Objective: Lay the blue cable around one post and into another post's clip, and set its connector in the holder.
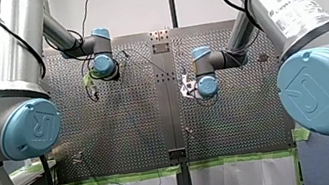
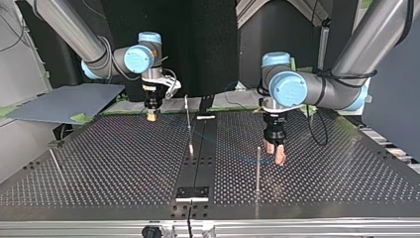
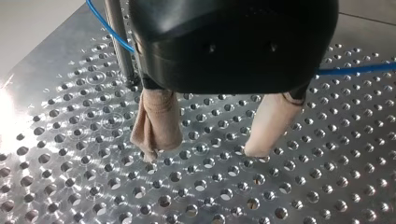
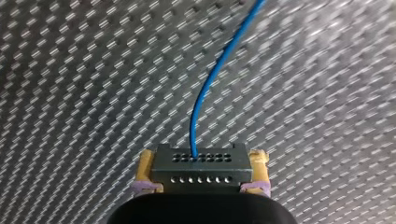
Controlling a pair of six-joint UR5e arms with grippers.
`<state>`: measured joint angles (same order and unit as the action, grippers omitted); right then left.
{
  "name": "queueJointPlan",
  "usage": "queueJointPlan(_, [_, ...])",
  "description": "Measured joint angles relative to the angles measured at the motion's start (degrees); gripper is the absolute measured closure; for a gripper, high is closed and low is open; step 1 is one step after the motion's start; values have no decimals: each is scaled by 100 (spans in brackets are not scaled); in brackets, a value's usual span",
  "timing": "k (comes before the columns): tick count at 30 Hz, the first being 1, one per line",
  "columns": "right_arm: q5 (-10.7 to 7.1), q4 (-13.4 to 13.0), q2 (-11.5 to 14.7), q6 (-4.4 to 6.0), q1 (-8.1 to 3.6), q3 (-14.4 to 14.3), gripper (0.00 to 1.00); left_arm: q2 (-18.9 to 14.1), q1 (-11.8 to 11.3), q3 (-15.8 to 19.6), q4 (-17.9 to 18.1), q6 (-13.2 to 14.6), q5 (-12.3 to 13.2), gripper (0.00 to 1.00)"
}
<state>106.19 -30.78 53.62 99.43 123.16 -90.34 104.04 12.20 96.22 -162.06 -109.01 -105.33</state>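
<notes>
In the right wrist view my right gripper [image 4: 201, 157] is shut on a black connector [image 4: 201, 173], its yellow pads [image 4: 144, 169] on both sides. The blue cable [image 4: 212, 84] leaves the connector and runs ahead over the perforated plate. In the top view this gripper [image 2: 151, 115] hangs at the far left of the table. My left gripper [image 3: 203, 151] stands open just above the plate, beige pads [image 3: 156, 121] apart, nothing between them. Behind it the blue cable [image 3: 345, 71] passes a thin metal post [image 3: 119, 44]. In the top view the left gripper [image 2: 275, 149] is beside a post [image 2: 258, 171].
Another thin post [image 2: 188, 124] stands near the table's middle and a third [image 2: 55, 163] leans at the top view's left. A black block [image 2: 192, 192] sits at the near centre edge. A grey board [image 2: 64, 101] lies beyond the table's far left.
</notes>
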Motion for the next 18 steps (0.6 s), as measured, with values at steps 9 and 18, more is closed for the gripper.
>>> queueJointPlan(9, [414, -479, -329, -217, -101, -478, 100, 0, 52, 0, -2, -10, -48, 0])
queueJointPlan(18, [529, -975, -371, -287, -197, -973, 100, 1, 56, 0, -2, -21, -60, 0])
